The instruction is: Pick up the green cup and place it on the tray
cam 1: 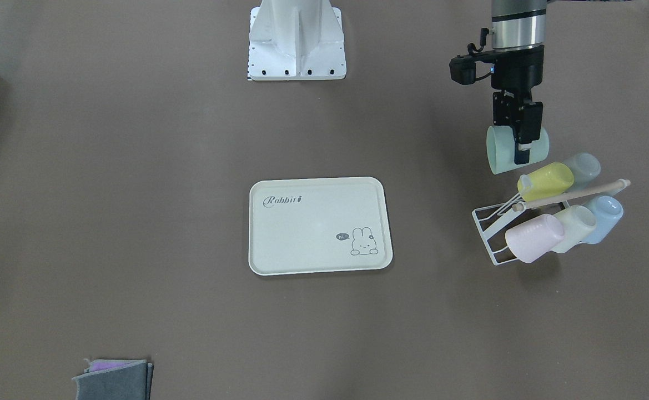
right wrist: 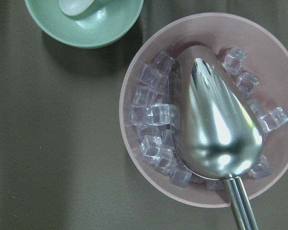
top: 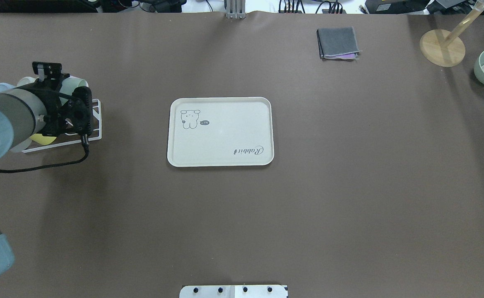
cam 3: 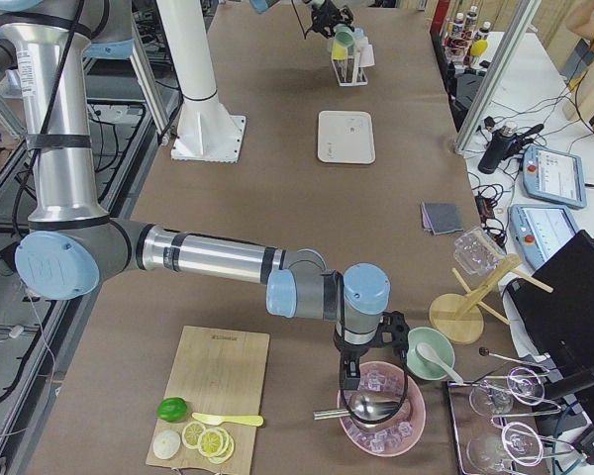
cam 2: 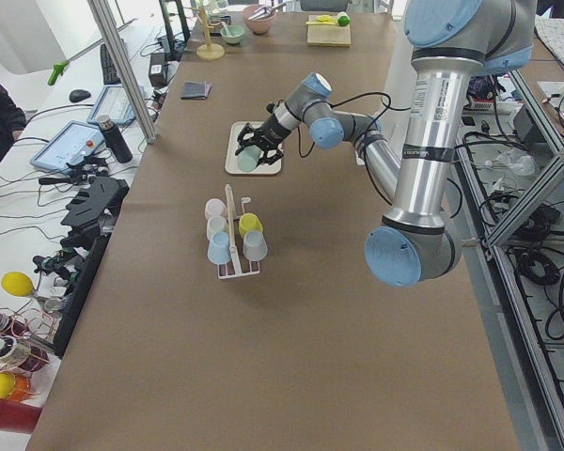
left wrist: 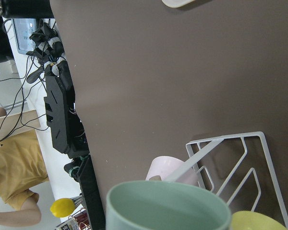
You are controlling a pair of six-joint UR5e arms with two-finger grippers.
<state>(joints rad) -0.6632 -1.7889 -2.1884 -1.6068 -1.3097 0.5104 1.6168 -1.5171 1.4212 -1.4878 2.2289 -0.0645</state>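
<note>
The left claw (cam 1: 524, 145) is gripping the green cup (cam 1: 502, 150), with its fingers clenched over the cup's wall. The cup is hanging on its side in the air, off the worktop (cam 1: 135, 222). It is just beside the white wire rack (cam 1: 482, 219), on the side nearer the tray. It is well apart from the tray (cam 1: 307, 244), which is lying flat in the middle of the worktop and showing its "Rabbit" script and bunny drawing.

The rack is carrying five other cups, all tilted: a yellow cup (cam 1: 546, 180), a grey cup (cam 1: 584, 166), a pink cup (cam 1: 532, 238), a cream cup (cam 1: 575, 226) and a blue cup (cam 1: 604, 214).

The right claw (cam 3: 371, 361) is hanging over a pink bowl (right wrist: 149, 48) at the far end of the worktop, and I cannot tell whether it is clenched or released. The pink bowl is holding clear ice cubes (right wrist: 153, 115), and a metal scoop (right wrist: 211, 120) is resting on top of them. Just beside it, a green bowl (right wrist: 101, 24) is holding a white spoon (right wrist: 77, 5).
</note>
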